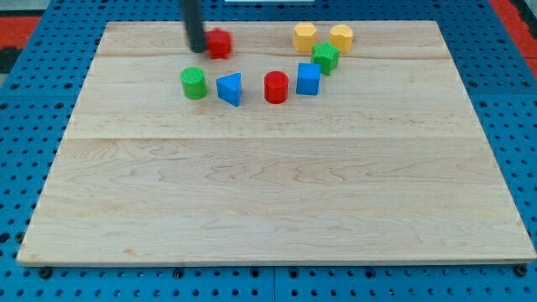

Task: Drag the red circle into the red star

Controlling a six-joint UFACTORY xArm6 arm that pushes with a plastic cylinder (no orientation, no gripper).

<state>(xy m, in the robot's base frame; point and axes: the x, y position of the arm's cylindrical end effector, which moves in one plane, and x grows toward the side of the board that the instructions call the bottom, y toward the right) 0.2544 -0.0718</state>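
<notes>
nearest the camera lies the bare lower stretch of the wooden desk (277,210); every block sits up in the far band near the view's top.

going left to right: a green cylinder (194,83), then my tip (195,49) above it, set down just at the left side of the red star (219,43), touching or nearly so. next comes a blue triangular block (230,88), then the red circle (276,86), an upright round block standing between the blue triangle and a blue cube (308,79). further right are a green star-like block (326,57) and two yellow blocks (304,36) (341,37), their shape hard to make out.

there are no fingers on this arm, only the rod, so nothing opens, closes or grips.

the red circle looks light, rigid and smooth-sided, likely to slide easily on the wood but also to roll off the rod if pushed off-centre. i judge the contact should go on its lower-right side, opposite the red star, aimed through its middle. the blue cube sits close on that side, so the approach is tight, and the blue triangle is near the path up-left.
</notes>
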